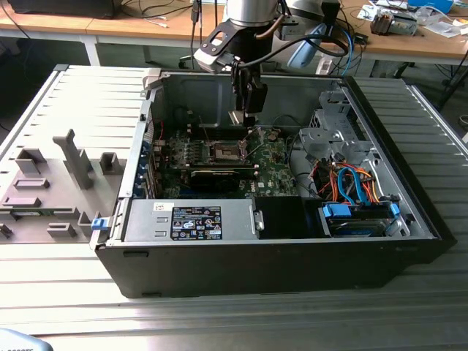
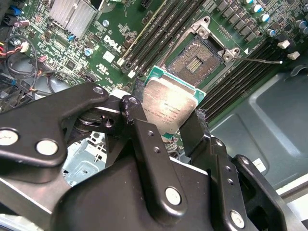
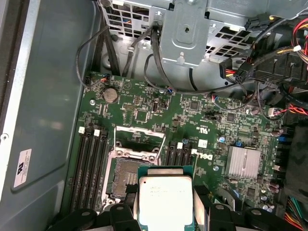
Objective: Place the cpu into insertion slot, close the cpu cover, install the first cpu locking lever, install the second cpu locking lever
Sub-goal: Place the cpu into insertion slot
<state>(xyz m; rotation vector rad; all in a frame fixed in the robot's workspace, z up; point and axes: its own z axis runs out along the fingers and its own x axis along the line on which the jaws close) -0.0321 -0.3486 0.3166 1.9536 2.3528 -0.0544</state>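
Observation:
My gripper [image 1: 245, 117] hangs inside the open computer case, shut on the cpu [image 2: 168, 108], a small square chip with a silvery top and green edge. Both wrist views show the black fingers [image 3: 126, 214] pinching two opposite sides of the cpu [image 3: 166, 197]. The chip is in the air, above and slightly to one side of the insertion slot [image 2: 197, 60], whose dark pin field lies bare. The cpu cover [image 3: 139, 137], a thin metal frame, is swung up off the insertion slot [image 3: 124, 179]. A thin wire locking lever [image 2: 262, 60] sticks out beside the socket.
Long black memory slots [image 3: 91, 168] flank the socket on the green board [image 1: 274, 172]. A metal drive cage [image 1: 333, 131] and coloured cables [image 1: 351, 186] fill the exterior view's right. A flat board with several grey holders lies outside the case.

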